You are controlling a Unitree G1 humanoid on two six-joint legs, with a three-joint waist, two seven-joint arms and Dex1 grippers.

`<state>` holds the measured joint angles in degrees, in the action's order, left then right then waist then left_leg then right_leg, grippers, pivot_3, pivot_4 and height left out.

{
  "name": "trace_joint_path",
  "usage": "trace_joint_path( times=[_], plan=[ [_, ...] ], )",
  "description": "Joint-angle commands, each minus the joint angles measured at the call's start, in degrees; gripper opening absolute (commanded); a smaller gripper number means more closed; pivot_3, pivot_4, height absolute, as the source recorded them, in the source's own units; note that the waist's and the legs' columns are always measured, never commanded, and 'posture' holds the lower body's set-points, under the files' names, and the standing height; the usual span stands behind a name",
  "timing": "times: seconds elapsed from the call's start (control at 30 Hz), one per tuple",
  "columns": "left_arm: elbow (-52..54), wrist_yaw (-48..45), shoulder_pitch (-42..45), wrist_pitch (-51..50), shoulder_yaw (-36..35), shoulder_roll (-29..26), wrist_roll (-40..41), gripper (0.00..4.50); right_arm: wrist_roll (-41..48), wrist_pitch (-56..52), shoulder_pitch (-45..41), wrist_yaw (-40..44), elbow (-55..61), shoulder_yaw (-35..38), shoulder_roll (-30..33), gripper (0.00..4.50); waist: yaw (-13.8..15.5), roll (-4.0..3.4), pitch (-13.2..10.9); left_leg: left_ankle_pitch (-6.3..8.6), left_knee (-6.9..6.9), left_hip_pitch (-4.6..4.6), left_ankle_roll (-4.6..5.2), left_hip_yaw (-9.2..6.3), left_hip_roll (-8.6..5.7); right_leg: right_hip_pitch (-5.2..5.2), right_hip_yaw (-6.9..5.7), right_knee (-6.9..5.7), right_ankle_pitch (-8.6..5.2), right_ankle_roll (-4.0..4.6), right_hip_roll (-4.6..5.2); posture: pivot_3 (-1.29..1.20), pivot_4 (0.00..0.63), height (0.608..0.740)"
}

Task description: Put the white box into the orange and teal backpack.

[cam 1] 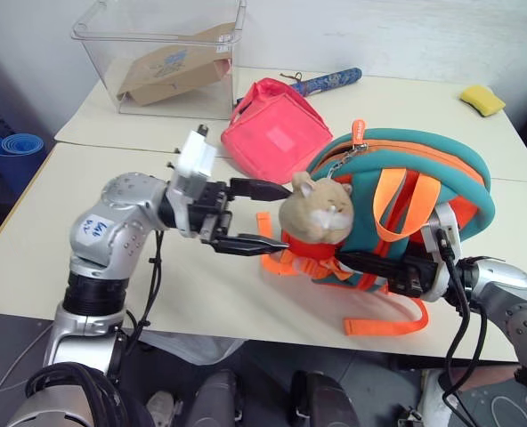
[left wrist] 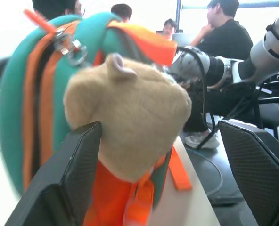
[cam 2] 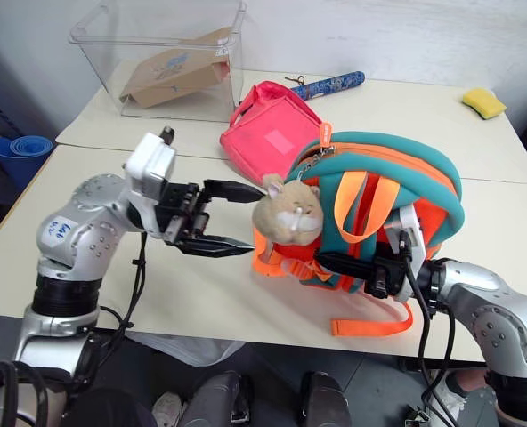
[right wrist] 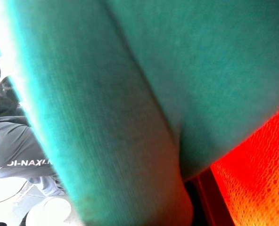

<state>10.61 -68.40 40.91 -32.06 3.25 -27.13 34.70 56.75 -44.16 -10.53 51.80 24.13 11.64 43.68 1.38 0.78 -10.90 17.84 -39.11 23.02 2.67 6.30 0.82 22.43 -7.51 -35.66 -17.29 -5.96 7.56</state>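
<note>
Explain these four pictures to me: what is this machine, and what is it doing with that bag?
It is a two-armed robot. Two pictures come from cameras on its head, looking down over its arms at a white table; the other two come from cameras on its wrists. The right tool is shut on the orange and teal backpack, propping it up. The left tool is open beside the tan plush animal on the bag, holding nothing. Behind lie a pink bag, a clear plastic bin holding a cardboard piece, a folded blue umbrella and a yellow sponge. The left wrist picture also shows people seated behind.
</note>
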Motion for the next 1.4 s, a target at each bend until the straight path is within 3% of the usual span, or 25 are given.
trace_joint_path(
  times=[0.03,0.1,0.33,0.47,0.57,0.73,0.87,1.03,1.23,1.33,1.4],
  plan=[
    [1.56,5.83,-0.62,2.9,3.46,3.28,-4.23,4.11,0.22,0.53,-1.01,0.93,0.22,0.48,0.02,0.0,0.03,0.0,0.0,-0.01,0.0,0.0,-0.01,0.0,0.0,0.0,-0.02,-0.02,0.0,0.0,-0.03,0.0,0.15,0.74],
    [0.37,8.67,-0.47,5.45,4.91,5.03,-7.47,4.11,0.33,0.4,-1.22,0.92,0.36,0.51,-0.01,0.0,0.05,0.0,0.0,-0.02,0.0,0.01,0.01,0.01,0.0,0.0,-0.04,-0.01,0.0,0.0,-0.04,0.0,0.15,0.74],
    [-1.36,15.02,-0.32,12.42,3.43,8.37,-11.64,2.03,0.69,0.64,0.13,0.13,1.17,2.04,-0.13,0.0,0.07,0.0,0.0,-0.03,0.0,0.02,0.02,0.02,-0.01,0.01,-0.06,-0.01,0.0,-0.01,-0.01,0.0,0.15,0.74],
    [-0.54,12.77,-0.45,12.62,1.96,5.79,-10.04,0.93,0.87,1.04,1.6,-1.01,1.58,3.49,-0.37,0.0,0.06,0.0,0.0,-0.03,0.0,0.02,0.02,0.02,-0.01,0.01,-0.08,-0.01,0.0,-0.01,0.0,0.0,0.15,0.74],
    [-5.15,10.7,2.12,12.32,-2.46,1.01,-8.58,0.42,2.43,0.92,3.53,-1.8,1.89,6.21,-0.42,0.0,0.04,0.0,0.0,-0.03,0.0,0.02,0.02,0.02,-0.01,0.01,-0.08,-0.01,0.0,-0.01,-0.01,0.0,0.15,0.74],
    [-16.35,10.39,6.97,14.85,-6.4,-5.75,-10.7,0.36,4.55,0.44,8.29,-1.18,0.94,11.25,0.92,0.0,0.03,0.0,0.0,-0.04,0.0,0.01,0.01,0.03,0.0,0.02,-0.12,-0.03,0.0,-0.01,-0.04,0.0,0.15,0.74],
    [-26.06,10.12,6.17,22.11,-2.14,-8.72,-18.9,0.36,3.35,2.57,8.87,-2.54,-2.07,13.21,-0.83,0.0,0.03,0.0,0.0,-0.02,0.01,0.01,0.04,0.08,-0.05,0.03,-0.15,-0.04,0.01,-0.02,-0.04,0.0,0.15,0.74],
    [-33.94,10.72,2.18,31.81,4.59,-4.86,-26.21,0.36,2.58,4.6,9.38,-3.73,-3.12,13.86,-3.07,0.0,0.04,0.0,0.0,-0.02,0.01,-0.02,0.04,0.16,-0.05,0.08,-0.22,-0.09,0.01,-0.03,-0.06,0.0,0.15,0.74],
    [-31.18,10.25,-1.56,33.68,8.78,3.19,-26.81,0.36,1.83,6.09,10.81,-4.65,-2.4,12.81,-5.66,0.0,0.21,0.0,0.01,-0.02,-0.01,0.03,0.08,0.13,-0.06,0.08,-0.13,-0.09,0.02,-0.04,0.0,0.0,0.15,0.74],
    [-28.49,9.44,-3.34,32.89,10.24,3.67,-27.65,0.36,1.11,6.64,11.25,-5.08,-1.66,11.66,-6.99,0.0,0.17,0.0,0.01,-0.02,0.0,0.02,0.08,0.12,-0.07,0.07,-0.1,-0.1,0.02,-0.04,0.02,0.0,0.15,0.74],
    [-28.2,9.0,-4.64,33.71,11.4,0.95,-30.71,0.36,-1.27,8.15,11.53,-5.26,-1.42,10.14,-7.86,0.0,0.09,0.0,0.01,-0.02,0.0,0.0,0.08,0.13,-0.07,0.07,-0.1,-0.11,0.02,-0.05,0.01,0.0,0.15,0.74]
  ],
)
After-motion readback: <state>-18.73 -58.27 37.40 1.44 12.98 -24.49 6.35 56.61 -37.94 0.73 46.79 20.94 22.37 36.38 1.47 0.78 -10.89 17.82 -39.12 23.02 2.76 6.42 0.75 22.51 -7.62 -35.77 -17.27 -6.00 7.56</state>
